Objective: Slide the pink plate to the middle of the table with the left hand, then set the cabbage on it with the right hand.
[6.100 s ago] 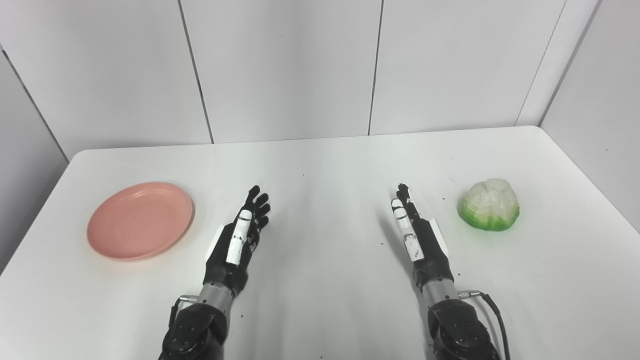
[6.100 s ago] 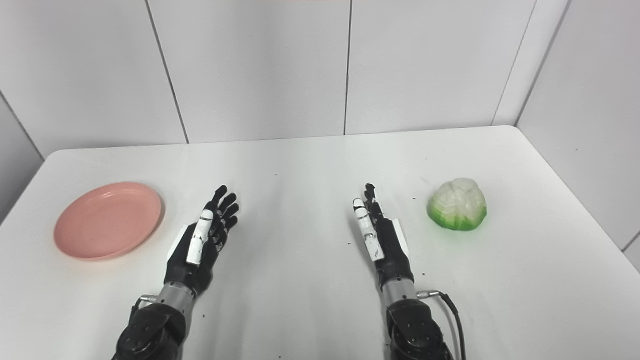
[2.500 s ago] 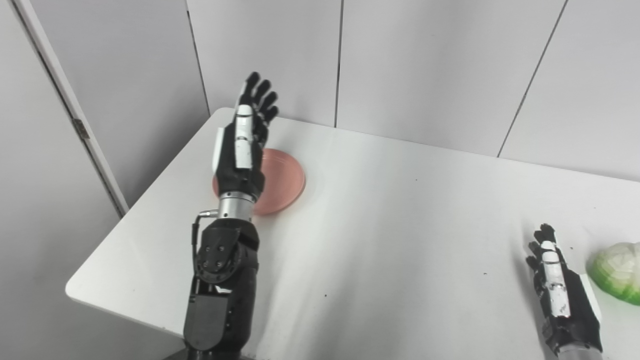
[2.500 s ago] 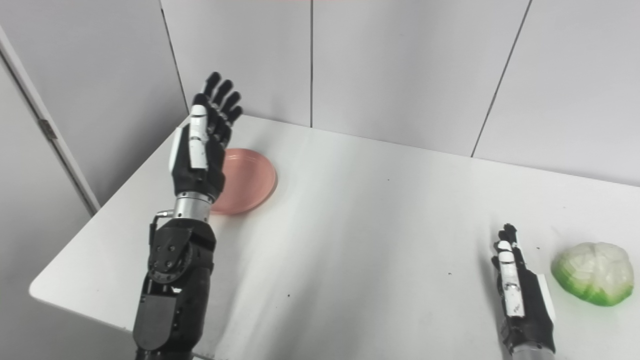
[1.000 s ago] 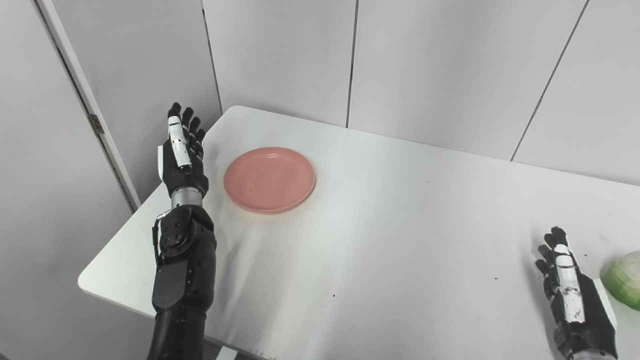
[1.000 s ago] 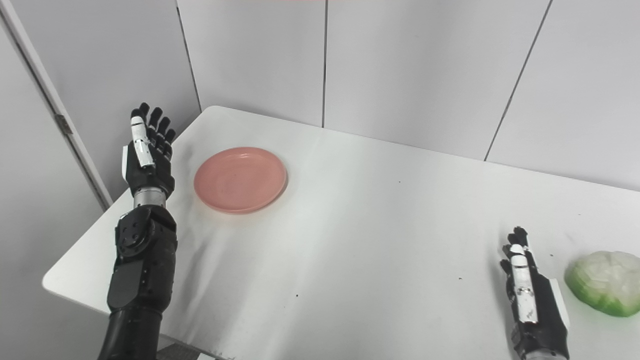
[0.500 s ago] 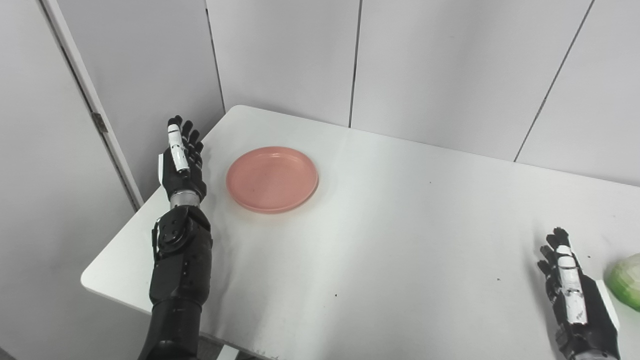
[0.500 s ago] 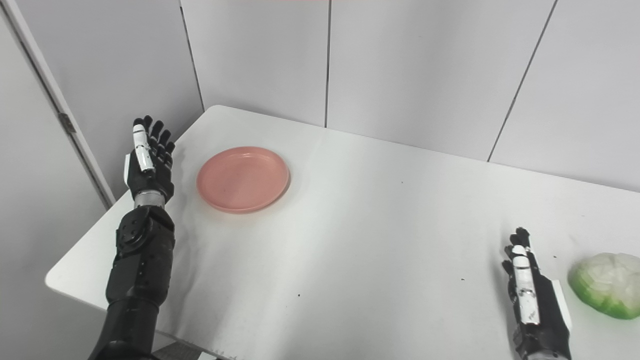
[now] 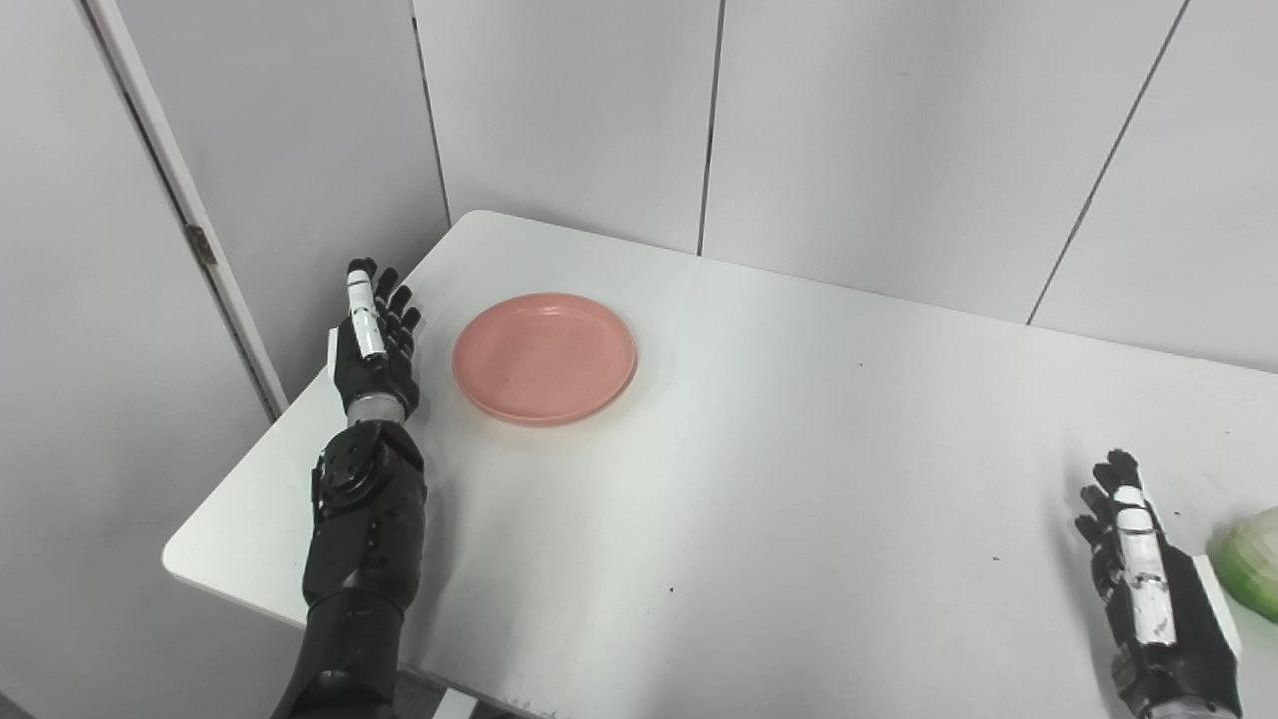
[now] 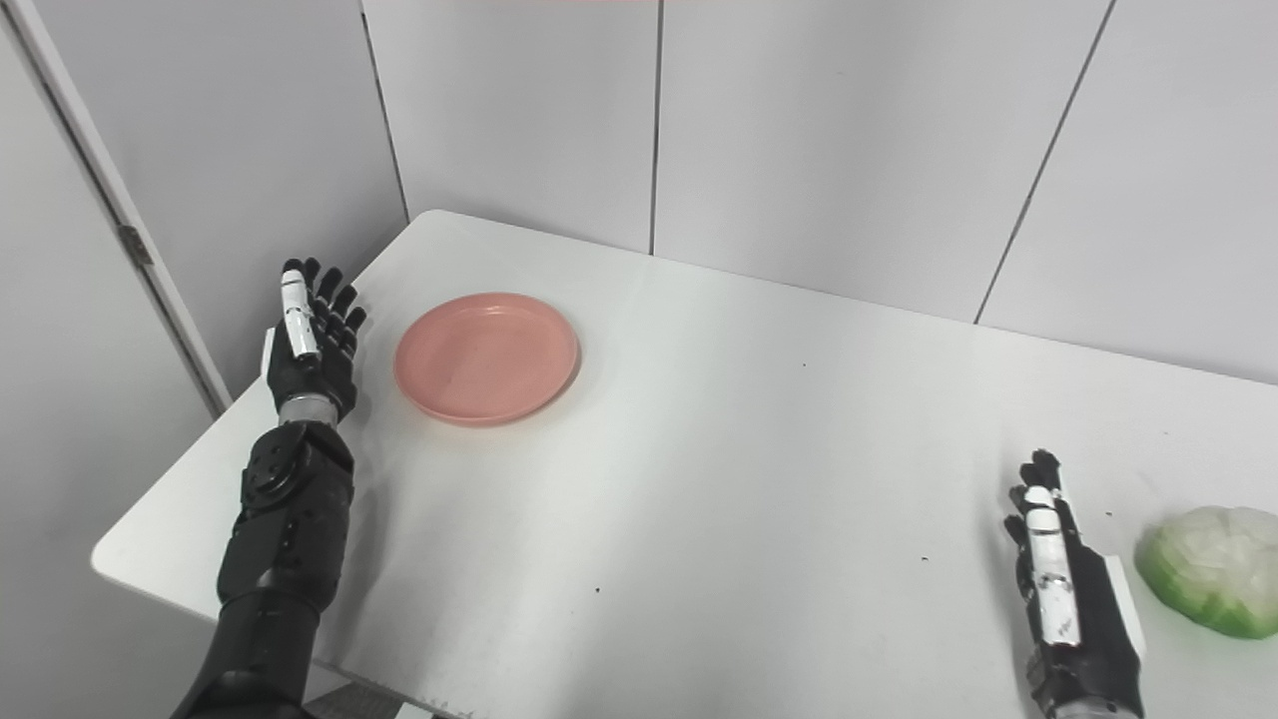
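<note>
The pink plate (image 9: 544, 357) lies flat near the table's far left corner. My left hand (image 9: 372, 345) stands edge-on just left of it, fingers straight and apart, holding nothing; a small gap separates it from the plate's rim. The green and white cabbage (image 10: 1208, 567) sits at the right edge of the picture, cut off in the left eye view. My right hand (image 10: 1066, 593) rests open beside the cabbage, to its left, not touching it.
The white table (image 9: 799, 439) has its left edge and front left corner (image 9: 175, 559) close under my left forearm. Grey wall panels rise behind, and a door frame (image 9: 170, 190) stands at the left. Small dark specks dot the tabletop.
My left hand has come down and a little right, closer to the plate's left rim. The plate, cabbage and right hand have stayed put. The camera has barely moved.
</note>
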`<act>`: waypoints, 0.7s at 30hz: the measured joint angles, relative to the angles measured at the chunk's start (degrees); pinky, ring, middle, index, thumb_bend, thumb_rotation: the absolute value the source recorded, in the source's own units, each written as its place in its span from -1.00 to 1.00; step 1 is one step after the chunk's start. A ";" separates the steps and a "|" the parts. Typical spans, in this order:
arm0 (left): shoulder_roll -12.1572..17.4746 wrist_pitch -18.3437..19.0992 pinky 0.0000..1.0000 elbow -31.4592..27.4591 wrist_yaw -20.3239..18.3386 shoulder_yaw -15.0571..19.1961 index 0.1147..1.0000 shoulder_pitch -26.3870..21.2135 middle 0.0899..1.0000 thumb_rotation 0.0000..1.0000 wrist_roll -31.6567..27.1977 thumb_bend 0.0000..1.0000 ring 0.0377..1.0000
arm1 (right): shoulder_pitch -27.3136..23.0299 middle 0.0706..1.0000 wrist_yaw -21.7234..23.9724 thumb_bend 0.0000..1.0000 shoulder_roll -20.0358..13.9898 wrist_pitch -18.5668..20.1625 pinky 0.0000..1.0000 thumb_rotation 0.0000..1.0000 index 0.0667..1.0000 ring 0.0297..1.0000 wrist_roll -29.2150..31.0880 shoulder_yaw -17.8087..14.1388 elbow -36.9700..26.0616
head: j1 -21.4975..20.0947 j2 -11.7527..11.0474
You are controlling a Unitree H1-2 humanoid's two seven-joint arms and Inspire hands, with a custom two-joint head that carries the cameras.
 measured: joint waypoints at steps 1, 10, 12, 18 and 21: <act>-0.01 0.00 0.97 0.17 0.00 -0.22 0.90 -0.05 0.91 1.00 0.00 -0.16 0.92 | 0.01 1.00 0.01 -0.71 0.00 0.00 1.00 1.00 1.00 1.00 0.00 0.00 -0.03 | 0.00 0.00; -0.13 -0.68 0.96 3.47 -2.16 -1.81 0.89 -0.94 0.90 1.00 0.00 -0.16 0.91 | 0.00 1.00 -0.02 -0.71 -0.02 0.10 1.00 1.00 1.00 1.00 -0.19 0.12 -0.35 | -0.44 0.26; -0.23 -0.69 0.96 3.78 -2.82 -2.00 0.90 -1.15 0.90 1.00 0.00 -0.17 0.92 | 0.00 1.00 -0.03 -0.71 -0.01 0.36 1.00 1.00 1.00 1.00 -0.30 0.13 -0.35 | -0.44 0.35; -0.95 -1.06 0.93 5.13 -3.89 -2.46 0.87 -2.24 0.89 1.00 0.01 -0.16 0.91 | 0.00 1.00 -0.36 -0.73 0.03 1.16 1.00 1.00 1.00 1.00 -0.82 0.13 -0.69 | -0.53 0.35; -1.34 -1.10 0.92 5.70 -3.97 -2.74 0.86 -2.84 0.87 1.00 0.04 -0.16 0.89 | 0.00 1.00 -0.39 -0.73 0.04 1.24 1.00 1.00 1.00 1.00 -1.22 0.21 -0.70 | -0.79 0.35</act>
